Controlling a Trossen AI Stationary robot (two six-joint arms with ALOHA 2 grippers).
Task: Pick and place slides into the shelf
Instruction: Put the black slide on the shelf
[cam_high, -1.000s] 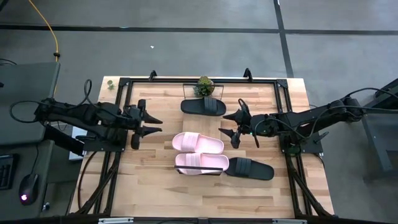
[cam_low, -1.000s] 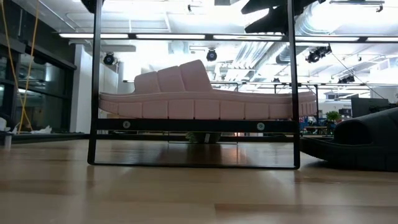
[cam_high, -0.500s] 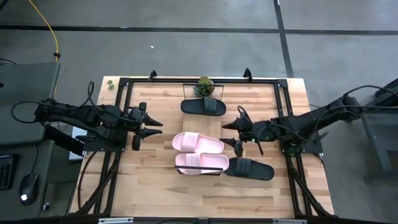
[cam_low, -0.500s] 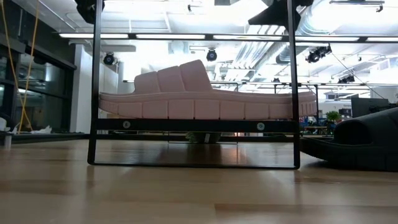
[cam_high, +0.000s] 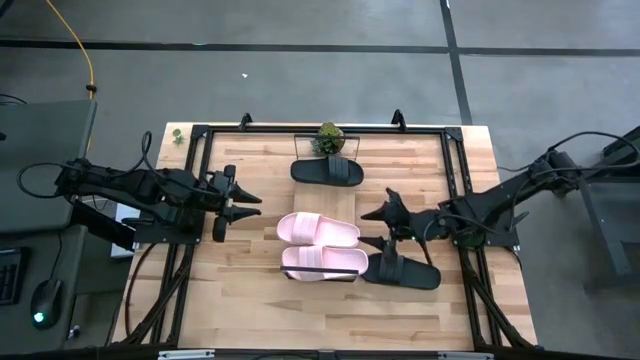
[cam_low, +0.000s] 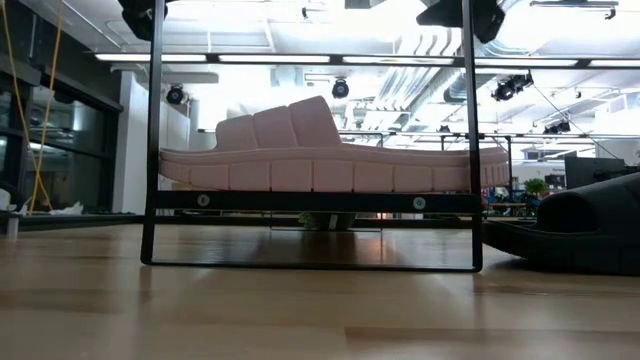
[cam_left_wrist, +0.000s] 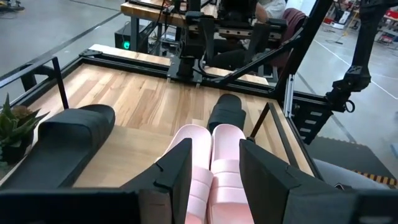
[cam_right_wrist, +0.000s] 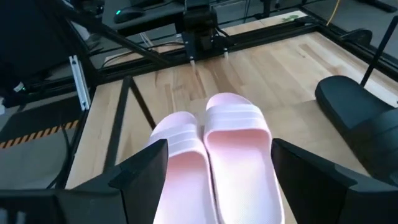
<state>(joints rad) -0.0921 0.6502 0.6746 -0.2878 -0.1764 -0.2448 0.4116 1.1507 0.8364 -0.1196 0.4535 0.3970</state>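
Note:
Two pale pink slides (cam_high: 318, 229) (cam_high: 322, 264) lie side by side mid-table. One black slide (cam_high: 327, 171) lies near the far edge and another (cam_high: 405, 271) at the near right. In the low view a pink slide (cam_low: 320, 160) rests by its sole on the shelf's dark-edged board (cam_low: 310, 201), inside a thin black frame. My left gripper (cam_high: 248, 208) hovers open to the left of the pink slides, which show between its fingers (cam_left_wrist: 214, 180). My right gripper (cam_high: 368, 228) hovers open on their right, above the near black slide's end, holding nothing (cam_right_wrist: 217, 174).
A small potted plant (cam_high: 328, 138) stands at the far edge by a thin black frame. Black rails (cam_high: 195, 180) run along the table's sides. A thin black rod (cam_right_wrist: 134, 102) stands beside the pink slides. Bare wood lies along the near edge (cam_high: 320, 315).
My right gripper has swung toward the table's near edge, from beside the far pink slide to above the near black slide's end, staying open. The slides have not moved.

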